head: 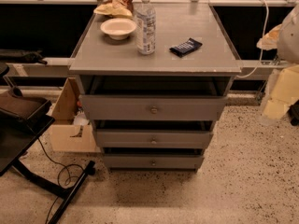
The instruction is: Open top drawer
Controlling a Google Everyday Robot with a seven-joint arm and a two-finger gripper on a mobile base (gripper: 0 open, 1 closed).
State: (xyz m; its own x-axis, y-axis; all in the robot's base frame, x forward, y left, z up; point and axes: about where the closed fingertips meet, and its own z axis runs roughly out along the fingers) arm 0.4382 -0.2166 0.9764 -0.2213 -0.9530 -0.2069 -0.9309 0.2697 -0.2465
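The top drawer (153, 107) is the widest grey front of the grey cabinet, just under the tabletop (205, 62). It has one small round metal knob (153, 109) at its centre. Its front stands a little forward of the cabinet frame, with a dark gap above it. Two narrower grey drawers (153, 138) (153, 161) sit below it, each with a knob. My gripper is partly in the camera view.
On the tabletop stand a water bottle (145, 24), a white bowl (118, 28), chip bags (114, 3) and a dark snack packet (185, 46). A cardboard box (70, 125) sits left of the cabinet. A black stand (28, 139) with cables is at front left. My pale gripper is at right.
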